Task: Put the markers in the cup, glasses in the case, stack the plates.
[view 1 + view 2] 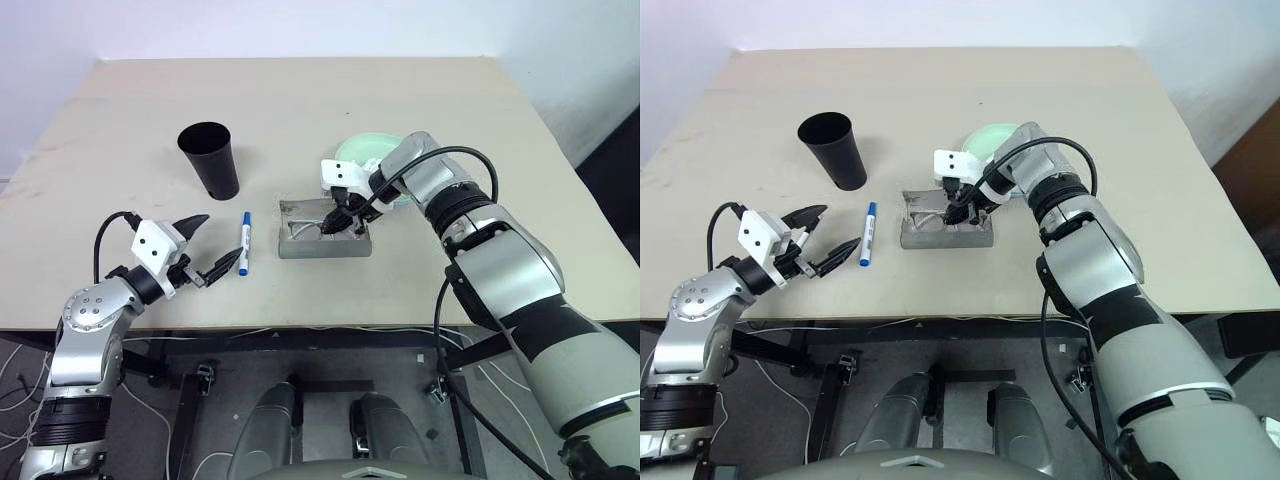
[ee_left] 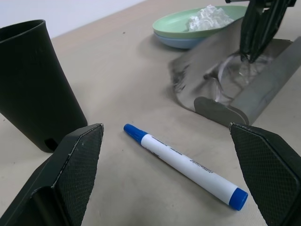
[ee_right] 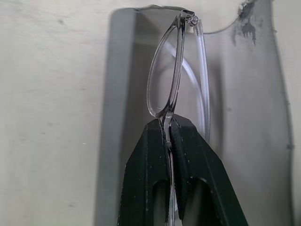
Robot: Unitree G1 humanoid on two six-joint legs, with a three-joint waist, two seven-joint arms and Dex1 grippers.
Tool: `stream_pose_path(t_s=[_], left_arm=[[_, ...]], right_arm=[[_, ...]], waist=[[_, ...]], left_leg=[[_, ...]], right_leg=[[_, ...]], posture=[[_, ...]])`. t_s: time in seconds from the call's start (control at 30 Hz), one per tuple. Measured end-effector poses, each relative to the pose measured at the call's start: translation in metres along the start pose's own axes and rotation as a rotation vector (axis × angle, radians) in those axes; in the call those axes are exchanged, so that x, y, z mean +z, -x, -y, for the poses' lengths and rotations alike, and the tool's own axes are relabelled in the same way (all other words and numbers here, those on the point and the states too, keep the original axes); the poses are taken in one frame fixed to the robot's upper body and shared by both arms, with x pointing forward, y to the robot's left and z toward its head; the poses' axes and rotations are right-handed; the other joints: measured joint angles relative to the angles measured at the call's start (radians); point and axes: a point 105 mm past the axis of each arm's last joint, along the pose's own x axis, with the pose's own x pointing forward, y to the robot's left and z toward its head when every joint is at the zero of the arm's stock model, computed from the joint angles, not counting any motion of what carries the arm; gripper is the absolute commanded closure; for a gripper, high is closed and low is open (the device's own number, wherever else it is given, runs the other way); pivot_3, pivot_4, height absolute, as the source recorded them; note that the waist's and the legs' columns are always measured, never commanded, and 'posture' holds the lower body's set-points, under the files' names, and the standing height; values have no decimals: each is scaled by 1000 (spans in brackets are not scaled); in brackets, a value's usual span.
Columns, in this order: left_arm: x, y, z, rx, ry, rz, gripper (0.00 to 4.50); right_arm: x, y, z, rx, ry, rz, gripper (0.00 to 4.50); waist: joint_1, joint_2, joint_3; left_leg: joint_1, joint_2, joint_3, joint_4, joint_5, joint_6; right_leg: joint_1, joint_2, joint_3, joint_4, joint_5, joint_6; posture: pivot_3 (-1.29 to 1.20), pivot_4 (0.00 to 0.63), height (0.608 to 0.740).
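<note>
My right gripper (image 1: 331,224) is shut on the clear-framed glasses (image 3: 171,75) and holds them inside the open grey case (image 1: 322,238) at the table's middle. The blue-capped white marker (image 1: 244,243) lies flat on the table, left of the case. My left gripper (image 1: 213,247) stands open just left of the marker, level with the table, with nothing between its fingers. The black cup (image 1: 210,158) stands upright behind the marker. The mint green plate (image 2: 176,26) sits on the light blue plate (image 2: 181,42), behind the case.
A crumpled white tissue (image 2: 207,16) lies in the green plate. The beige table (image 1: 300,110) stretches bare behind the cup and plates. Its front edge runs just below my left gripper.
</note>
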Motion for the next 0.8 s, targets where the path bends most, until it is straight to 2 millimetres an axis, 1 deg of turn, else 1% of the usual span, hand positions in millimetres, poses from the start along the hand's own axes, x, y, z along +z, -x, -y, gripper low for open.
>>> stream_pose_path(t_s=[0.27, 0.5, 0.77, 0.8], left_arm=[[1, -1, 0, 0, -2, 3, 0], [5, -3, -2, 0, -7, 12, 0], [4, -4, -2, -2, 2, 1, 0], [4, -4, -2, -2, 1, 2, 0]], right_arm=[[-4, -1, -4, 39, -10, -19, 4458], [-2, -5, -5, 39, -32, -14, 4458], [-3, -6, -3, 16, -59, -12, 4458], [-2, -6, -2, 15, -61, -9, 4209]], waist=[[0, 0, 0], [-1, 0, -1], [-1, 0, -1], [-1, 0, -1]], left_leg=[[1, 0, 0, 0, 0, 0], [5, 0, 0, -1, 0, 0], [7, 0, 1, -2, 0, 0], [7, 0, 1, -2, 0, 0]], right_leg=[[0, 0, 0, 0, 0, 0], [3, 0, 1, 0, 0, 0], [4, 0, 2, 0, 0, 0], [4, 0, 2, 0, 0, -1]], posture=[[0, 150, 727], [0, 150, 727], [0, 150, 727], [0, 150, 727]])
